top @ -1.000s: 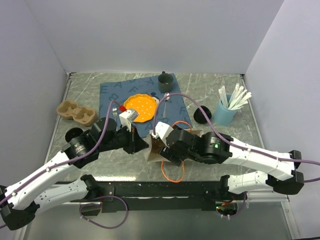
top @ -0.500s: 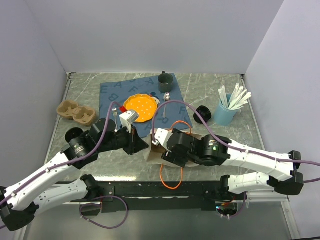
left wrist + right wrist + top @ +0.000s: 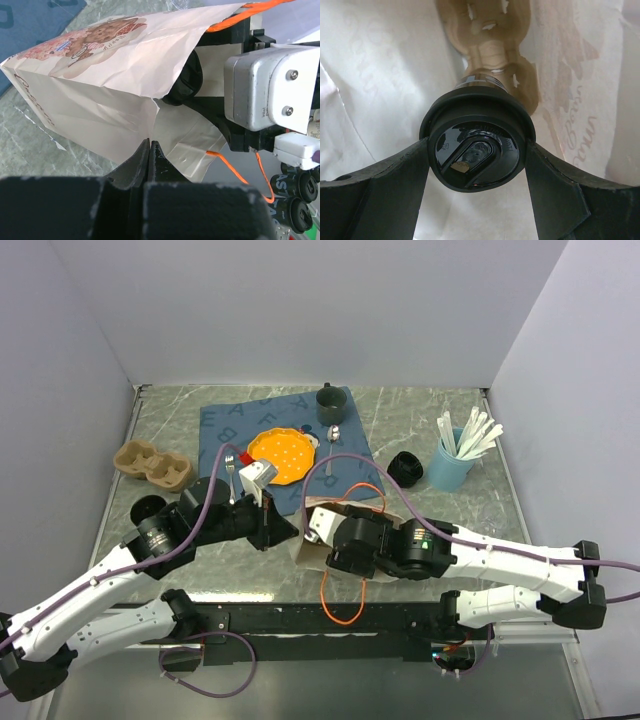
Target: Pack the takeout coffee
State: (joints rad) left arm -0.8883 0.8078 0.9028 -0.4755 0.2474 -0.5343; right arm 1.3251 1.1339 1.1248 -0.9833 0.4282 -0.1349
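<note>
Right gripper (image 3: 477, 146) is clasped on the cup (image 3: 476, 156): in its wrist view we see both fingers pressed against the sides of the black lid. The cup is inside the bag (image 3: 303, 552), with white paper walls around it. Below the lid we can make out only a short band of the cup body. Past that lies a brown carrier (image 3: 487, 30) deep in the bag, cut off by the top of the frame. We cannot tell whether the cup base touches it.

From above, this gripper's fingers and the cup are hidden. The right arm covers the bag mouth, so only a strip of white paper and the orange handle (image 3: 343, 602) show.

Left gripper (image 3: 150, 149) is clamped tight, its fingertips meeting at the bag's top rim where the paper folds, and it appears to pinch that edge. The bag stands upright with its printed face at the side. In its mouth we see a dark rounded shape, too shadowed to tell finger from lid.

Farther back on the table are a second carrier (image 3: 152, 465), an orange plate (image 3: 282, 455) on a blue mat (image 3: 225, 425), a mug (image 3: 329, 397), and a blue holder (image 3: 450, 465) of stirrers. A loose lid (image 3: 407, 468) lies just beside the holder.
</note>
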